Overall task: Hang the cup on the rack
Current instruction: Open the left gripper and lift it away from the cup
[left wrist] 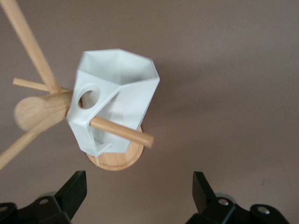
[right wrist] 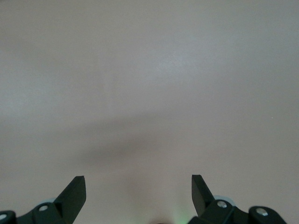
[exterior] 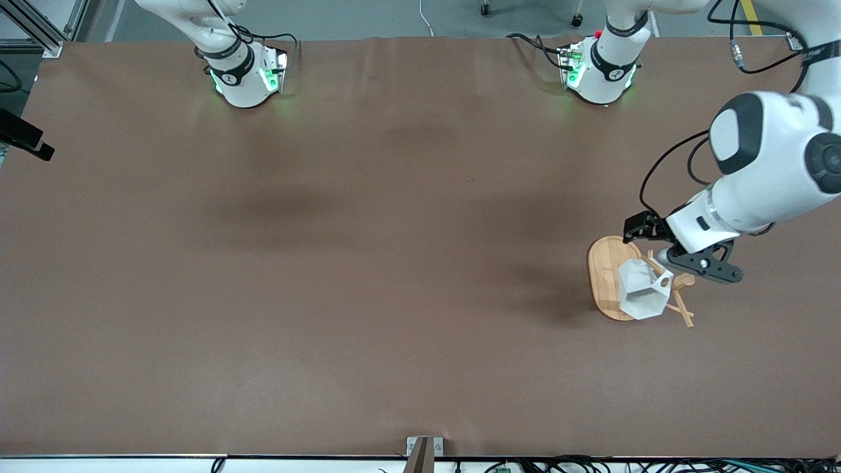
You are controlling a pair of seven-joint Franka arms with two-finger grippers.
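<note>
The white faceted cup (exterior: 642, 289) hangs on the bamboo rack (exterior: 603, 269) near the left arm's end of the table. In the left wrist view a slanted peg (left wrist: 127, 133) runs through the handle of the cup (left wrist: 119, 88), which hangs free of my fingers. The rack's post (left wrist: 37, 112) and oval base (left wrist: 117, 158) also show there. My left gripper (exterior: 683, 261) is open and empty, up beside the top of the rack; it also shows in its own wrist view (left wrist: 139, 191). My right gripper (right wrist: 138, 193) is open and empty over bare table.
The brown table surface (exterior: 368, 263) spreads around the rack. Both arm bases (exterior: 243, 72) stand along the edge farthest from the front camera. A small metal bracket (exterior: 424, 450) sits at the table's nearest edge.
</note>
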